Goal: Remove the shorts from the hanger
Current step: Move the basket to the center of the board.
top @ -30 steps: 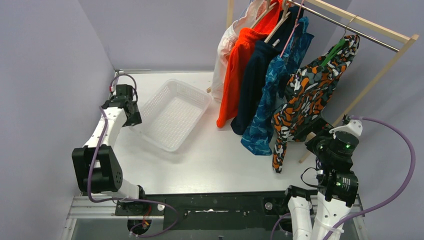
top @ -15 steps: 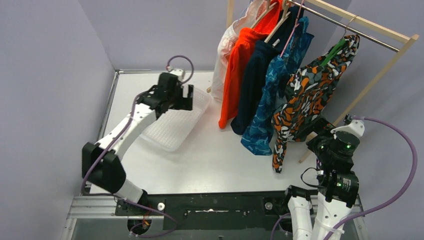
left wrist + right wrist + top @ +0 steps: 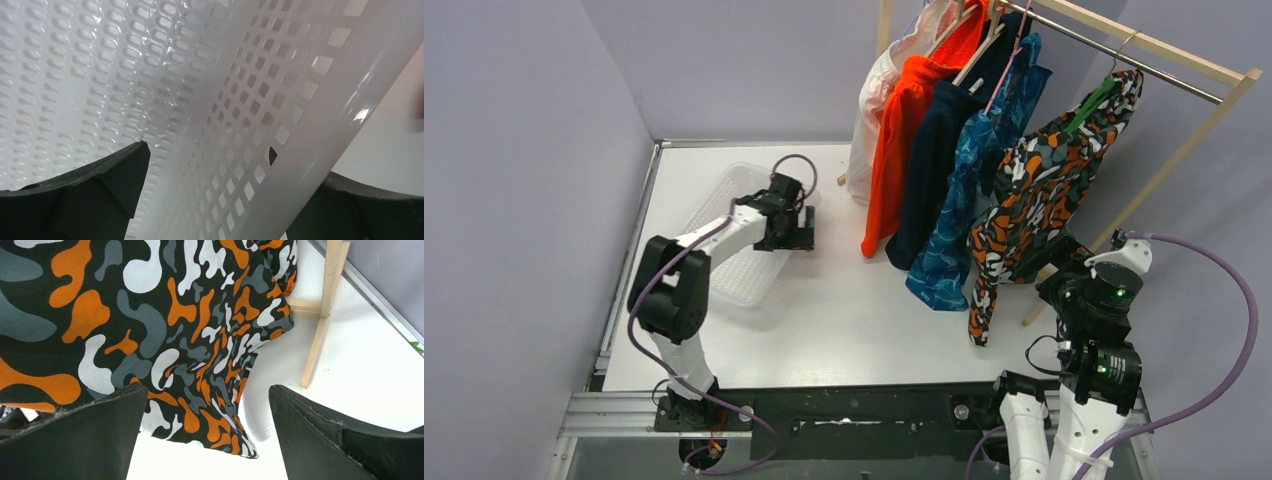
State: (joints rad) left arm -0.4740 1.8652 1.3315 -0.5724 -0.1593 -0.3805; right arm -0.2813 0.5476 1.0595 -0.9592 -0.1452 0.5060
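Observation:
Five pairs of shorts hang on hangers from a metal rail point(image 3: 1146, 47): white point(image 3: 871, 105), bright orange point(image 3: 897, 150), dark navy point(image 3: 927, 175), teal-blue patterned point(image 3: 959, 215) and camouflage point(image 3: 1044, 195). My right gripper point(image 3: 1056, 268) is open just below and right of the camouflage pair. In the right wrist view the gripper point(image 3: 208, 390) has that pair's hem point(image 3: 165, 315) hanging ahead between its spread fingers, untouched. My left gripper point(image 3: 792, 225) is open at the white basket point(image 3: 724, 270). In the left wrist view the gripper point(image 3: 235, 160) straddles the basket's perforated wall point(image 3: 280, 75).
The rack's wooden leg point(image 3: 320, 325) stands on the table right of the camouflage shorts and also shows in the top view point(image 3: 1159, 170). Purple walls close in the left, back and right. The basket lies at the table's left half.
My left arm swung from the basket's far left corner across to its right rim and came down over the wall. The basket shifted slightly left. The right arm and the shorts have not moved.

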